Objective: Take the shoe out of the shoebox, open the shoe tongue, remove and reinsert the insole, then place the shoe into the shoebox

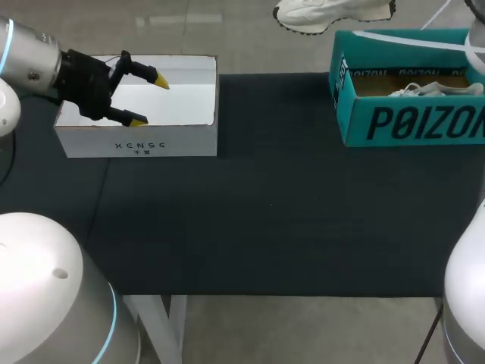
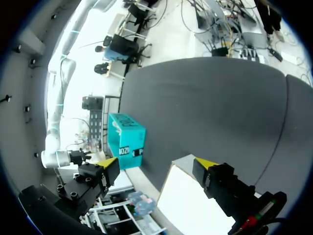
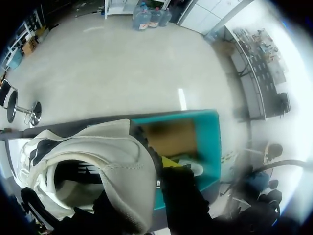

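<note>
The dark table [image 1: 265,220] carries a teal shoebox [image 1: 409,125] at its far right corner. A white box [image 1: 136,142] sits well left of the shoebox, along the same far edge. The white shoe [image 3: 110,156] hangs above the shoebox, its heel pinched by the right gripper [image 3: 146,176]. Well left of the shoebox, the left gripper [image 1: 150,101] hovers over the white box, fingers spread.

Probably a robotics lab: left arm [image 1: 30,57], right arm [image 1: 468,296], black table [image 1: 265,227]
</note>
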Robot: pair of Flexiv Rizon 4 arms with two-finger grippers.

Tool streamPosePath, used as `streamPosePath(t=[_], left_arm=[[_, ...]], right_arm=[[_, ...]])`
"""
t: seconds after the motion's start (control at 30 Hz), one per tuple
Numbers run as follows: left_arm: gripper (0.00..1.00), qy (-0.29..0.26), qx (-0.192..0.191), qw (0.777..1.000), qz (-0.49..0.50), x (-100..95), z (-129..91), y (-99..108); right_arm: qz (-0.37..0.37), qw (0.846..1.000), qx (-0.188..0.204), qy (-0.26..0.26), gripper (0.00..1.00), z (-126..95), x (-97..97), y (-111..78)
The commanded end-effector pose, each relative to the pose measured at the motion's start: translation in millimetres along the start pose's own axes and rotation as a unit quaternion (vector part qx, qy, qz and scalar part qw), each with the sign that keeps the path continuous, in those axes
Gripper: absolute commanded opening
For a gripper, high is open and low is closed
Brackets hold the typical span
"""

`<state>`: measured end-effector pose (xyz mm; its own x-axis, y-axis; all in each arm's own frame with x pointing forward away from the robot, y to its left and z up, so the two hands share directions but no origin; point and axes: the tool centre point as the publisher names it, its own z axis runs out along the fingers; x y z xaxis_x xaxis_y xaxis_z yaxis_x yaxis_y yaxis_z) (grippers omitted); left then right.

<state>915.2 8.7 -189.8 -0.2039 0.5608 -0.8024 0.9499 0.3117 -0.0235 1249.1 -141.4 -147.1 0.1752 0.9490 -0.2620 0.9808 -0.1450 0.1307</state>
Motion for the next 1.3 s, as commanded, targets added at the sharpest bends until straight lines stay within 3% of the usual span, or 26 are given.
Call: streamPosePath(t=[0.03,0.13,0.27,0.57,0.83,1.3], left_arm=[[1.00,0.002,0.000,1.000,0.000,-0.5,-0.2,0.2],[1.00,0.002,0.000,1.000,0.000,-0.5,-0.2,0.2],[1.00,0.002,0.000,1.000,0.000,-0.5,-0.2,0.2],[1.00,0.002,0.000,1.000,0.000,-0.5,-0.2,0.2],[1.00,0.002,0.000,1.000,0.000,-0.5,-0.2,0.2],[1.00,0.002,0.000,1.000,0.000,-0.5,-0.2,0.2]], right_arm=[[0.020,1.000,0.018,0.002,0.00,6.3,-23.0,9.1],[0.032,0.999,0.015,0.004,0.00,11.1,-35.2,11.8],[0.036,0.998,-0.021,0.043,0.00,15.0,-53.5,12.7],[-0.001,0.995,-0.073,0.069,0.00,26.8,-72.8,2.2],[0.052,0.996,-0.058,0.038,0.00,47.3,-90.0,-5.0],[0.077,0.994,-0.073,0.030,0.00,72.8,-117.2,-15.6]])
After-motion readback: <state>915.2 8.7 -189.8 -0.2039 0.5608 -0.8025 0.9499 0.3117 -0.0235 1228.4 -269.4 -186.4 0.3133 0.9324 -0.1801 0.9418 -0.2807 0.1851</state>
